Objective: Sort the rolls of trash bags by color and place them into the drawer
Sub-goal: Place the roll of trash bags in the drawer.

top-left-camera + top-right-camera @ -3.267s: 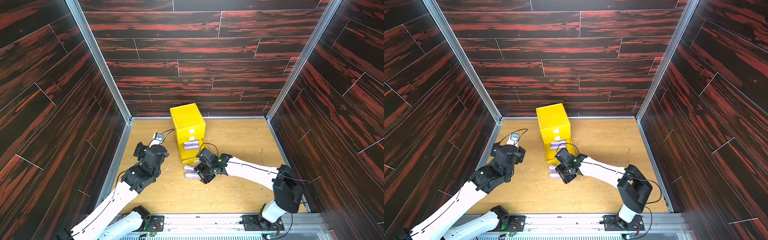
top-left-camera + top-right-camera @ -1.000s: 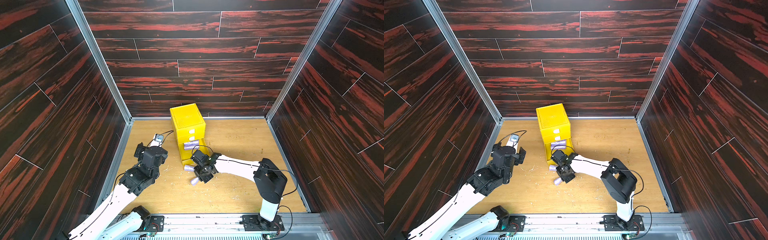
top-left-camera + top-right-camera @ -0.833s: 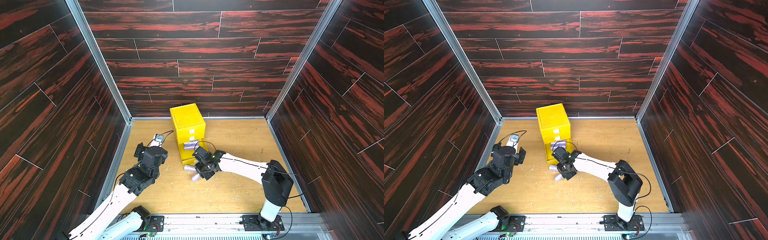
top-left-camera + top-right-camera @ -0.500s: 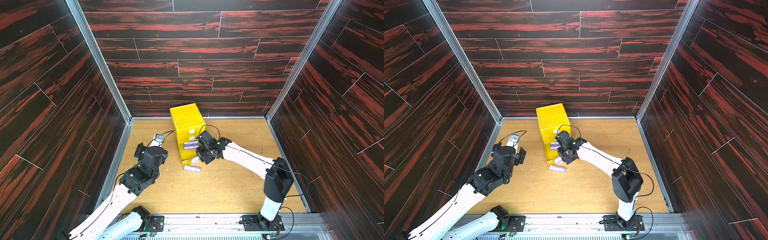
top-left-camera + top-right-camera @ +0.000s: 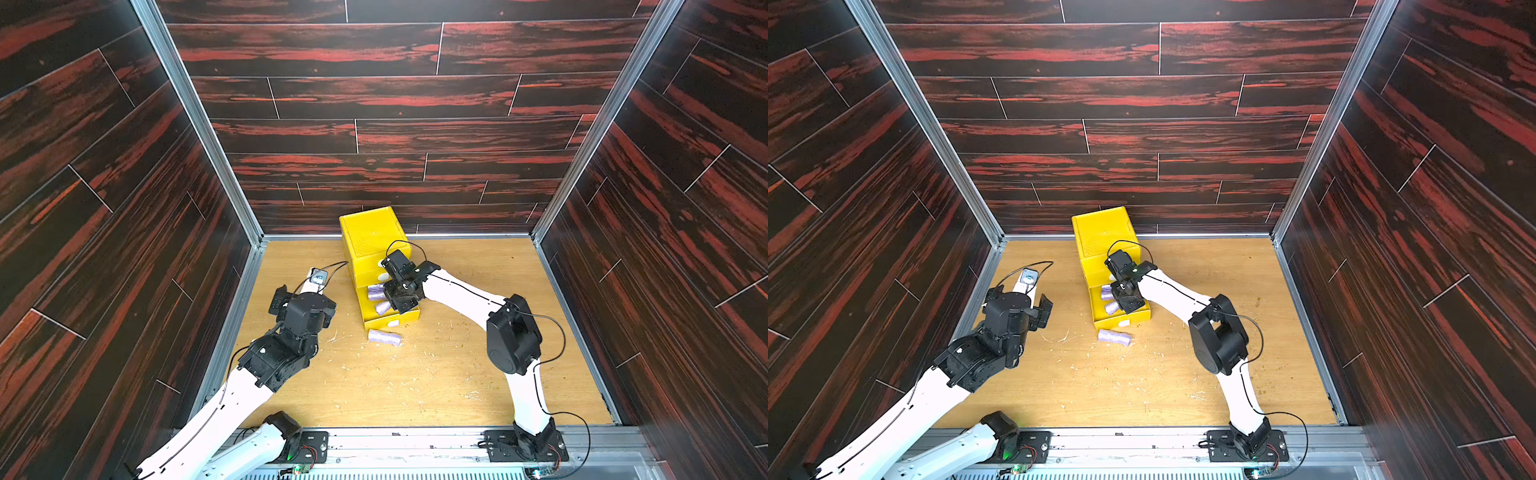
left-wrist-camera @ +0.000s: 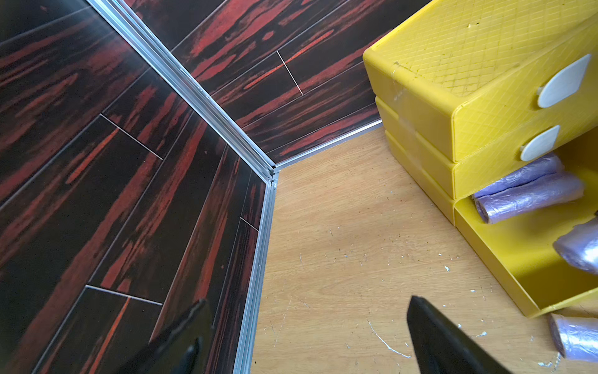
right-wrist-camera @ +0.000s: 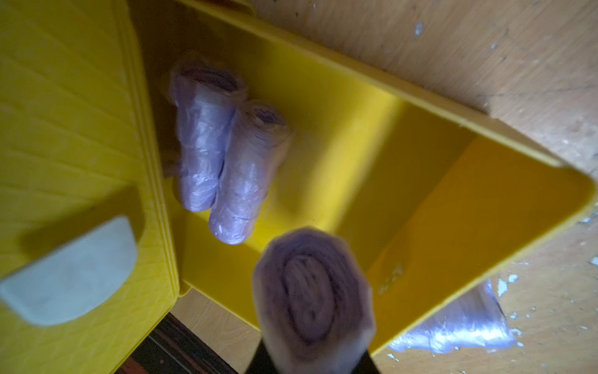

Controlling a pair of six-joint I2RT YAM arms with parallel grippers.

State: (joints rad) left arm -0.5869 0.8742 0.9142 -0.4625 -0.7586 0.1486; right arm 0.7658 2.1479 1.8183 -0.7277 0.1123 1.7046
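The yellow drawer (image 5: 372, 235) chest stands at the back of the floor, also seen in a top view (image 5: 1100, 232). Its bottom drawer (image 7: 420, 200) is pulled out, and two lavender rolls (image 7: 223, 155) lie side by side at its back. My right gripper (image 5: 392, 305) is shut on a third lavender roll (image 7: 312, 301), held end-on above the open drawer (image 6: 524, 259). Another lavender roll (image 5: 384, 337) lies on the floor just in front of the drawer. My left gripper (image 6: 307, 336) is open and empty, left of the chest near the wall.
The two upper drawers are shut, each with a white tab (image 6: 564, 81). Dark wood-panel walls (image 5: 374, 124) close in at the left, back and right. White scraps (image 5: 415, 353) litter the wooden floor.
My right gripper has lifted a lavender roll off the floor and carried it back over the open bottom drawer. One roll stays on the floor. The left arm has not moved.
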